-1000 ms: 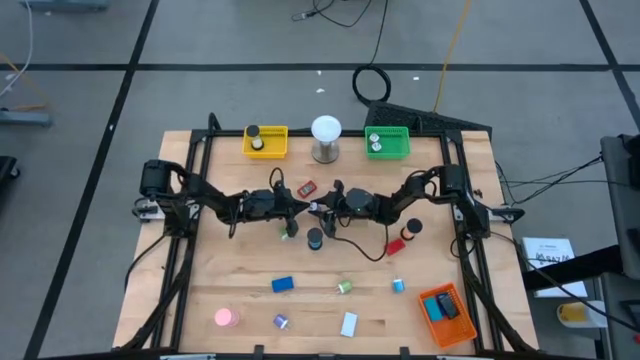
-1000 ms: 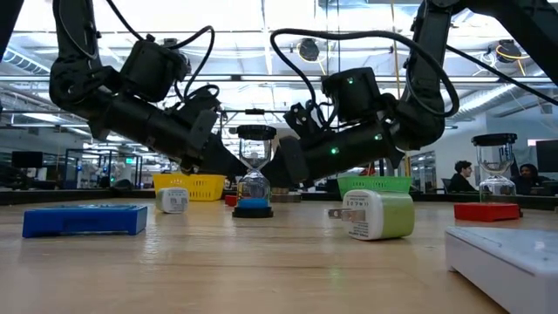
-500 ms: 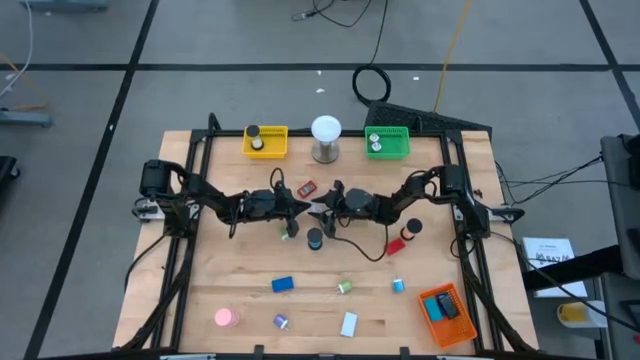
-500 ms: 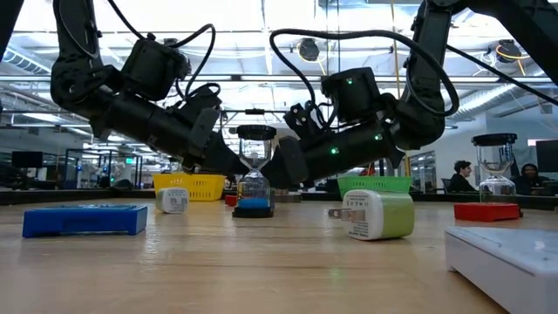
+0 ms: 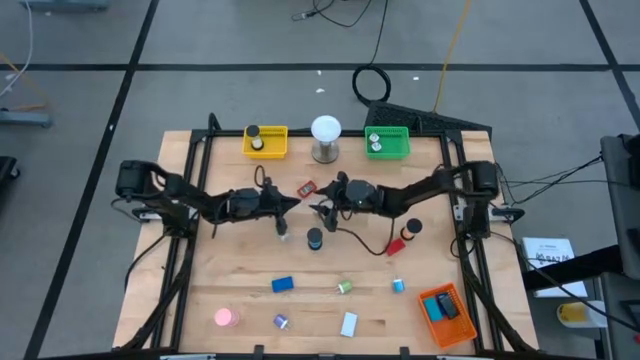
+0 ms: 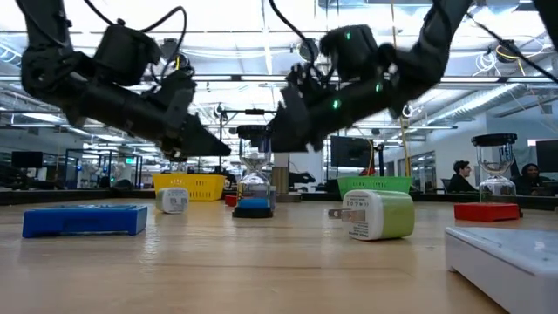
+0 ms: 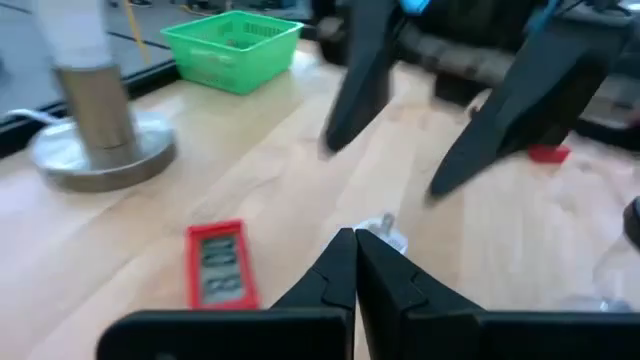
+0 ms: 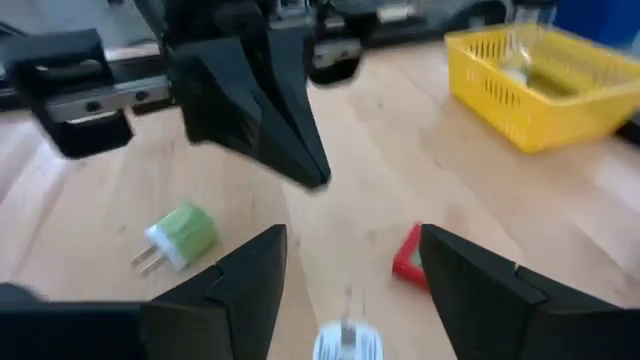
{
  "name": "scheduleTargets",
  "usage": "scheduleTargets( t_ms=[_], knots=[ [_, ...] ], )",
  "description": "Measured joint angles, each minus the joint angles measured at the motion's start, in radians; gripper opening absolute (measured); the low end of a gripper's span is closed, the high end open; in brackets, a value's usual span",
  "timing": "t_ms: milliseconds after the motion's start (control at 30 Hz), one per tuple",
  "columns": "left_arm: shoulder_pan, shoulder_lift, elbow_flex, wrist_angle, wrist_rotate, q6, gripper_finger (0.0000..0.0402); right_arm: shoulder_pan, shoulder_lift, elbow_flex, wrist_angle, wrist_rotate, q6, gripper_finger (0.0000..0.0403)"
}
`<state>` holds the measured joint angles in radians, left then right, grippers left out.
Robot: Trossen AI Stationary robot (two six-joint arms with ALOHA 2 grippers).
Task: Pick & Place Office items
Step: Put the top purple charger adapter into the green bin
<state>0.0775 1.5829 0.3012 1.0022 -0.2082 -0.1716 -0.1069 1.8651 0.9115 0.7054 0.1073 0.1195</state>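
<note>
End effectors (image 5: pixel 290 201) (image 5: pixel 322 208) tip-to-tip, mid-table (image 5: pixel 240 280)

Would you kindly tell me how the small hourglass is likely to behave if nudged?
The hourglass stands tall on a narrow base, so it would probably tip rather than slide. Its clear middle looks like glass, so it is likely fragile.

Both arms raised mid-table, tips facing; left gripper (image 5: pixel 291 201) fingers closed, right gripper (image 5: pixel 318 209) fingers spread

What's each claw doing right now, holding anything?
Left claw: closed, holding nothing visible.
Right claw: open, empty.
</note>
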Motion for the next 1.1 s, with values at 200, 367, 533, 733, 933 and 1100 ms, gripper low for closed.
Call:
scheduleTargets(
  t_ms=[200, 367, 533, 733, 933, 1100],
  knots=[
    [-0.035, -0.047, -0.075, 0.089, -0.021, 0.047, 0.0004, -0.003, -0.081, 0.18, -0.497, 0.002, 0.093, 0.0128],
    [-0.041, -0.048, -0.13, 0.184, -0.021, 0.058, 0.0009, -0.012, -0.053, 0.351, -0.826, 0.0, 0.108, 0.0015],
    [-0.037, -0.048, -0.16, 0.217, -0.029, 0.062, 0.0018, -0.037, -0.02, 0.484, -1.08, -0.042, 0.197, 0.0029],
    [-0.019, -0.048, -0.168, 0.23, -0.029, 0.065, 0.0007, -0.066, 0.078, 0.616, -1.266, -0.064, 0.231, 0.0033],
    [-0.01, -0.048, -0.169, 0.229, -0.029, 0.072, 0.001, -0.079, 0.139, 0.776, -1.436, -0.083, 0.19, 0.0013],
    [-0.01, -0.048, -0.169, 0.229, -0.029, 0.088, 0.002, -0.08, 0.148, 0.946, -1.533, -0.082, 0.188, 0.0002]
  ],
)
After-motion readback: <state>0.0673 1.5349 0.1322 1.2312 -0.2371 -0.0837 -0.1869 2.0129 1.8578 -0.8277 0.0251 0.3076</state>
